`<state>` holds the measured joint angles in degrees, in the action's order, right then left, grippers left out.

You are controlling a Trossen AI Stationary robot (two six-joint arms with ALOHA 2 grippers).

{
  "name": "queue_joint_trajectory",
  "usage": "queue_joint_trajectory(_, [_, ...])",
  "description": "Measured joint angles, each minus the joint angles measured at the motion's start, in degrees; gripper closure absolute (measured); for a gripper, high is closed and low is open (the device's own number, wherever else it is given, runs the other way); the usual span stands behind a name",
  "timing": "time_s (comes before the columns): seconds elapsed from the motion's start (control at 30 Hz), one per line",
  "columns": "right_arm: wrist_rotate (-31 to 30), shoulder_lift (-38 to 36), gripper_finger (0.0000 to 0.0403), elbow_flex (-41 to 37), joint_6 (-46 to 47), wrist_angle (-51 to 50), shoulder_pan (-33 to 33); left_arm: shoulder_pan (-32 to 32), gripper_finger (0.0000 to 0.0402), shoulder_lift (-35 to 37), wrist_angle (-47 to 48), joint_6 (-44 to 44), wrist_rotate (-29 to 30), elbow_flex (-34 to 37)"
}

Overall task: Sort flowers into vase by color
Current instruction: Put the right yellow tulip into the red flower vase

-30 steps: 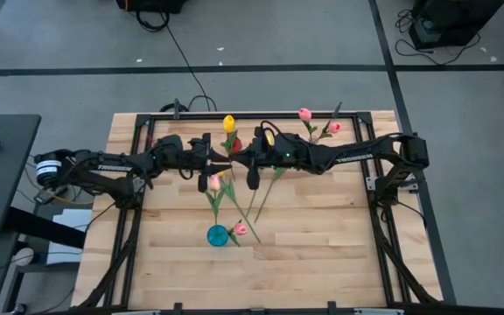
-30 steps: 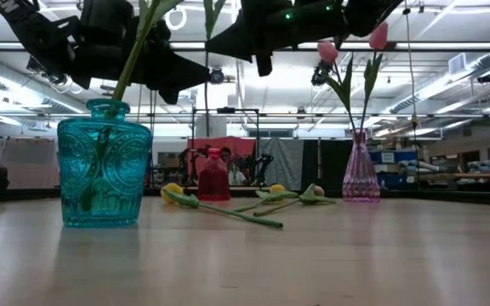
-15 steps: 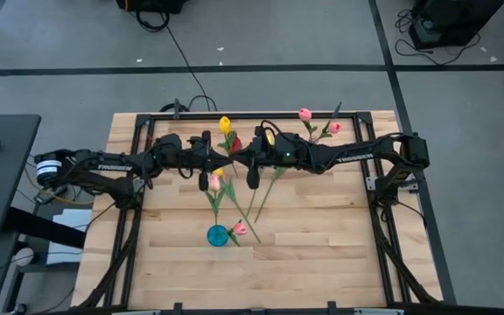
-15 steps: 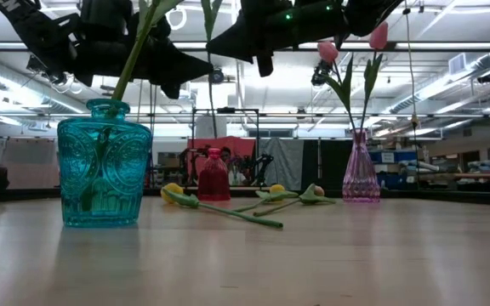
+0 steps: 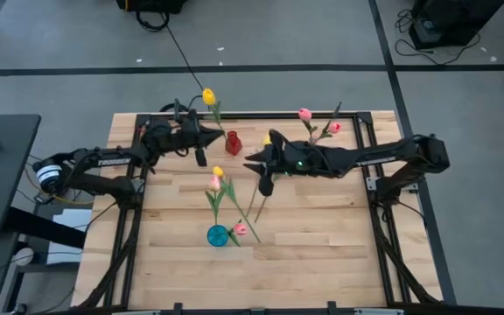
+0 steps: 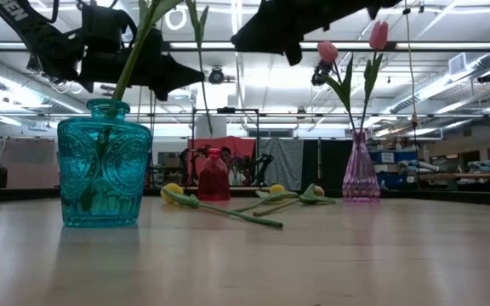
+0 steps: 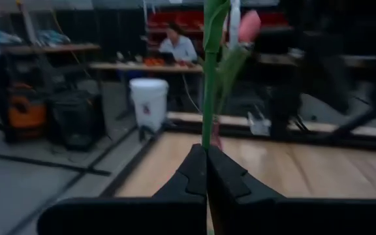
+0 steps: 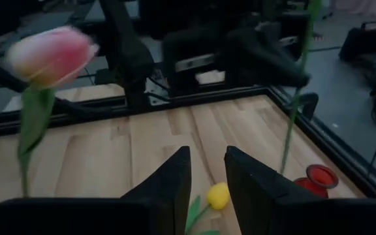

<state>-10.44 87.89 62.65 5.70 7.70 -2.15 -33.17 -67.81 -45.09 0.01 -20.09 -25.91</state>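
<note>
Left hand [image 5: 201, 138] is clenched on the yellow tulip's [image 5: 207, 96] stem; keep it upright and lower the stem end squarely into the red vase [image 5: 233, 143]

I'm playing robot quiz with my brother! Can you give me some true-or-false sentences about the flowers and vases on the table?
1. The left pincer is pinching the stem of a yellow tulip. True.
2. The right pincer is holding a flower. False: its fingers stand apart with nothing between them.
3. The blue vase is empty. False: a green stem stands in it.
4. Two pink tulips stand in the pink vase. True.
5. Some flowers lie flat on the table. True.
</note>
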Motion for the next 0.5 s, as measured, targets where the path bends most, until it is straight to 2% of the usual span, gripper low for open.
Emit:
queue_joint_trajectory(0.23, [-7.88,-2.07,0.0296,-3.26,-0.83,1.57,4.28,-4.24,0.0401,-2.11,-1.96,2.32,-0.14,-0.76])
queue_joint_trajectory(0.5, [-7.93,-1.74,0.0296,-3.34,-1.00,1.53,5.42,-7.40,0.0401,-10.46,-6.04,2.73,-0.73,-3.79])
